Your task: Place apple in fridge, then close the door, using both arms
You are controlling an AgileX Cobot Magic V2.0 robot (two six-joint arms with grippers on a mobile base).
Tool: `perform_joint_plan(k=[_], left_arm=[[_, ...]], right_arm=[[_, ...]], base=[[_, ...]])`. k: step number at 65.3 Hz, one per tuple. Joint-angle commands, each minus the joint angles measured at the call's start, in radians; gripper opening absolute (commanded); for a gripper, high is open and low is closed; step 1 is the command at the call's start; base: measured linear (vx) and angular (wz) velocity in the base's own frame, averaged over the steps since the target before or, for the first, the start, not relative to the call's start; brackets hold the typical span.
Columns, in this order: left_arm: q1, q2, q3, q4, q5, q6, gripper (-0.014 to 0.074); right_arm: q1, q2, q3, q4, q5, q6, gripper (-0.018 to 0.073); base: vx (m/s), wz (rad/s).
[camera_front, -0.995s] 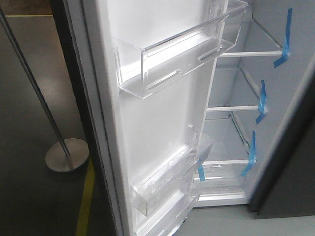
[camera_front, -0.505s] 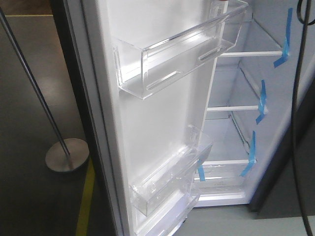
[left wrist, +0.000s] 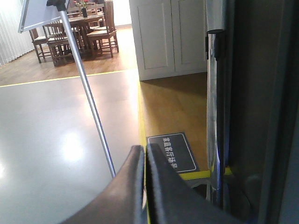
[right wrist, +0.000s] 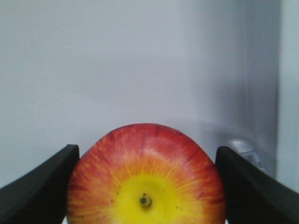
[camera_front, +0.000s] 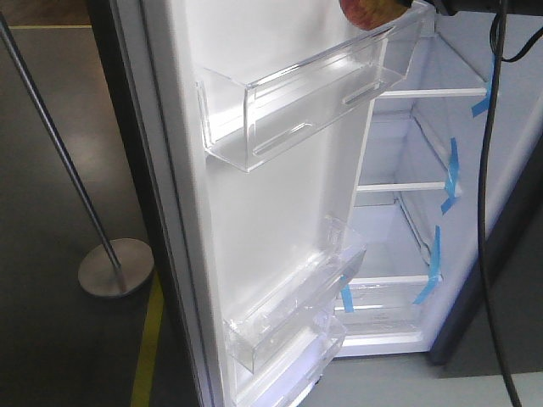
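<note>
The right gripper (right wrist: 147,150) gripped the apple (right wrist: 145,182) between its two black fingers (right wrist: 42,191), one against each side. In the front view only part of the apple, a dark piece of the right arm (camera_front: 465,5) and its thin cable (camera_front: 484,186) showed at the top. The left gripper (left wrist: 144,148) had its fingers pressed flat together, holding nothing.

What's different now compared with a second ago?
A glossy red-and-yellow apple has entered at the top edge, gripped by the right end effector. The thin black cable swung leftward. The white-lined fridge door, its clear plastic bins and the shelves stayed put.
</note>
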Motion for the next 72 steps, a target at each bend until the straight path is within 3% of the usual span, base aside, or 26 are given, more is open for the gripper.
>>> perform_joint_plan(k=[1,16,28,37,49,62,72], left_arm=[[-0.003,-0.017,0.015,-0.002,-0.069,-0.004,-0.0008],[-0.003,-0.017,0.015,-0.002,-0.074,-0.003,-0.0008],[-0.003,-0.017,0.015,-0.022,-0.111,-0.015,-0.0008],[-0.003,-0.017,0.010,-0.107,-0.179,-0.077,-0.0008],[-0.003,-0.017,0.008,-0.175,-0.311,-0.143,-0.0008],[-0.003,-0.017,0.008,-0.206,-0.369,-0.150,-0.0008],[-0.003,-0.017,0.008,-0.390,-0.420,-0.360,-0.0008]], right_arm=[[0.001,-0.041,-0.034,0.045,-0.014,-0.010,0.0645],[0.001,-0.044,-0.034,-0.004,-0.018,-0.008,0.0654],[0.001,-0.110,-0.034,0.002,-0.017,-0.008,0.0570],[0.000,-0.195,-0.034,-0.052,-0.008,0.002,0.0382],[0.000,-0.326,-0.033,-0.225,0.009,0.087,-0.0009],[0.000,-0.456,0.006,-0.401,0.054,0.250,-0.0006],[0.000,-0.576,0.154,-0.496,0.092,0.309,-0.0005]], base=[[0.00,0.00],[0.00,0.00],[0.00,0.00],[0.00,0.00],[0.00,0.00],[0.00,0.00],[0.00,0.00]])
